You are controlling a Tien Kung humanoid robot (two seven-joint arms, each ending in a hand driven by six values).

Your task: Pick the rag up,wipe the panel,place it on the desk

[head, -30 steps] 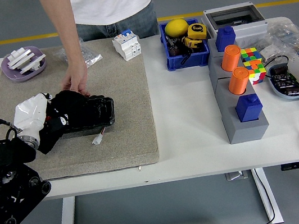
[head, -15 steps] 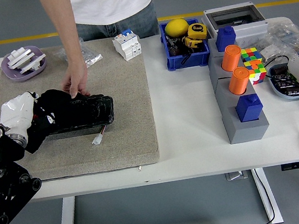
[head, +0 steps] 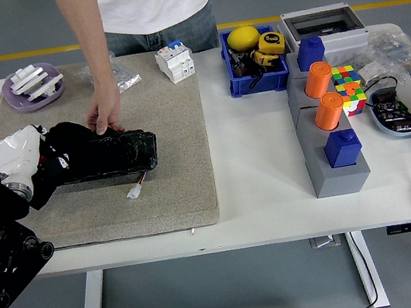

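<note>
left hand [head: 38, 161]: white and black, at the left end of the panel [head: 116, 154], pressed down on a dark bundle that I take for the rag [head: 71, 144]. Fingers look wrapped over it, so grasping the rag; black on black, so not certain.
right hand: out of view.
rag: on top of the panel's left end, under the left hand. Not on bare desk.
panel: 1, black and glossy, lying flat on the mat [head: 170, 128], long side running left-right. A small white connector [head: 133, 191] on a wire lies just in front of it.
person's hand [head: 105, 111]: fingertips on the panel's far edge, near the rag. Probably bracing the panel so the wiping does not push it around.
step: mid-wipe, judging by the rag on the panel surface. Putting the rag down on the desk is not yet done.
mat: 1, likely there to stop the panel sliding and protect the table [head: 258, 192].
right of panel: 1 blue bin [head: 257, 83] with yellow tools, 2 orange cylinders [head: 317, 78], 2 blue blocks [head: 343, 146], 1 colour cube [head: 347, 88].
behind panel: 1 purple dish [head: 34, 99], 1 white breaker [head: 174, 61].
all of these: well apart from the panel, clear of the wipe path.
</note>
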